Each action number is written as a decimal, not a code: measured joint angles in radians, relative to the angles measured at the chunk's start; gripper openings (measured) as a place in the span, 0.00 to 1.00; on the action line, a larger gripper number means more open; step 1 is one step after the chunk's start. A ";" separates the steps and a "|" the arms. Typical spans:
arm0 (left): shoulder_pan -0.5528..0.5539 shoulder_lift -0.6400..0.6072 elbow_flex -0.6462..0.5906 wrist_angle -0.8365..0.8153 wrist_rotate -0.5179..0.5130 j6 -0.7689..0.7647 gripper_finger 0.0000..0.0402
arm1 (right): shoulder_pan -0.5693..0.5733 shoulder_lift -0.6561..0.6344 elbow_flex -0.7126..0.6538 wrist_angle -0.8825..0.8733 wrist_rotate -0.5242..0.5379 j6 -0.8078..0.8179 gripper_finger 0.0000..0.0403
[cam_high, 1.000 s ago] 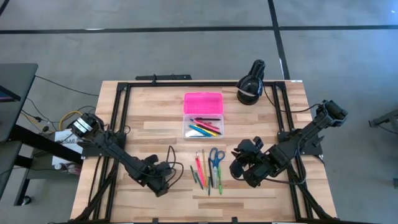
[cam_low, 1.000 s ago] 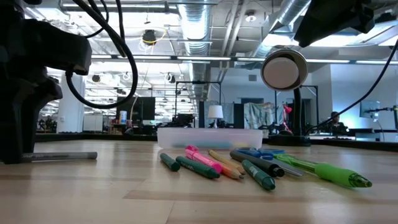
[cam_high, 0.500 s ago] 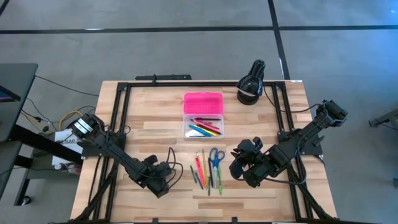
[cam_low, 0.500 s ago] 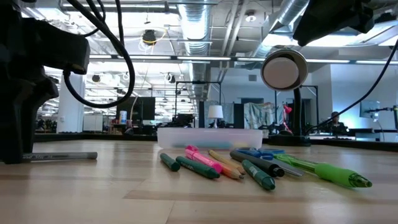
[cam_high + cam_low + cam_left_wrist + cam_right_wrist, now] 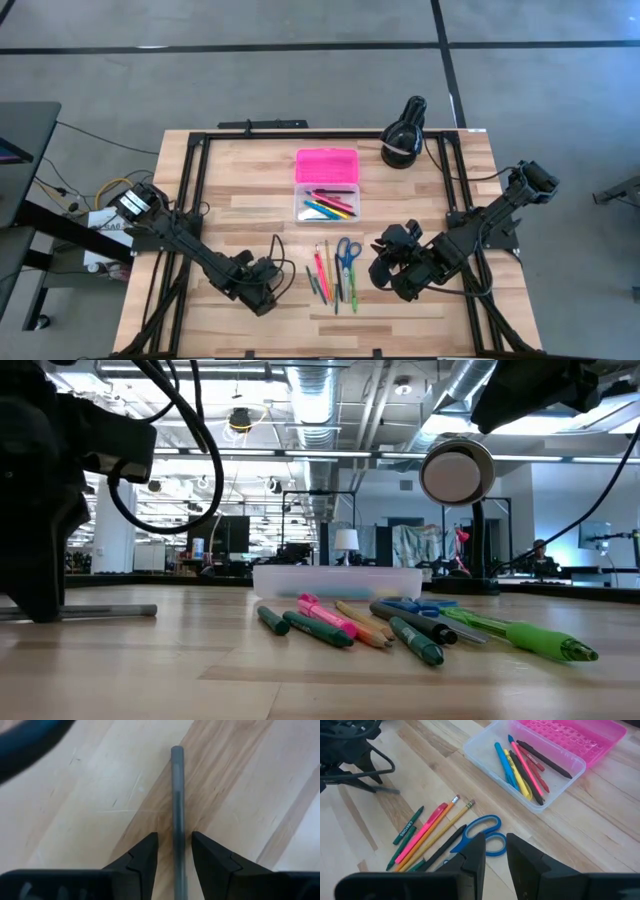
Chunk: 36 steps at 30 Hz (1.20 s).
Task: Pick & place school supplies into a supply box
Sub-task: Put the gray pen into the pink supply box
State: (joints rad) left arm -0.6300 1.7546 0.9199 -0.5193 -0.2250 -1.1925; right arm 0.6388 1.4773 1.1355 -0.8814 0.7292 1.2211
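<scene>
A grey pen (image 5: 178, 795) lies flat on the wood near the table's front left. My left gripper (image 5: 175, 837) points steeply down over it, open. One finger stands on each side of the pen, with a narrow gap on both sides. In the low view the pen (image 5: 100, 611) sticks out from under that gripper (image 5: 40, 600). The supply box stands open, its pink lid (image 5: 326, 165) laid back. Its clear base (image 5: 327, 205) holds several pens. More pens, pencils and blue scissors (image 5: 347, 255) lie loose in front of it. My right gripper (image 5: 383, 270) hovers to their right, open and holding nothing.
A black round device (image 5: 403, 135) stands at the far edge, right of the box. Black frame rails (image 5: 195, 180) run along the table's sides. Cables (image 5: 275, 250) loop beside the left gripper. Bare wood lies between the grey pen and the loose supplies (image 5: 350, 625).
My left gripper has rolled about its own pointing line while staying over the grey pen. The pen has not moved.
</scene>
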 joint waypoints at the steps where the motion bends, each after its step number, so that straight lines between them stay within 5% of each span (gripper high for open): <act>1: -0.003 0.000 0.001 -0.001 0.002 -0.011 0.29 | 0.000 0.000 0.000 0.000 0.000 0.000 0.17; 15: -0.008 0.000 0.005 -0.009 0.034 0.006 0.54 | 0.000 0.000 0.000 0.000 0.000 -0.001 0.17; 36: -0.009 -0.002 -0.005 -0.109 0.012 0.081 0.30 | 0.000 0.000 0.000 0.000 0.000 0.000 0.17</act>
State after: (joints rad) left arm -0.6392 1.7529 0.9152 -0.6284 -0.2129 -1.1120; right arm 0.6388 1.4773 1.1355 -0.8818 0.7296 1.2211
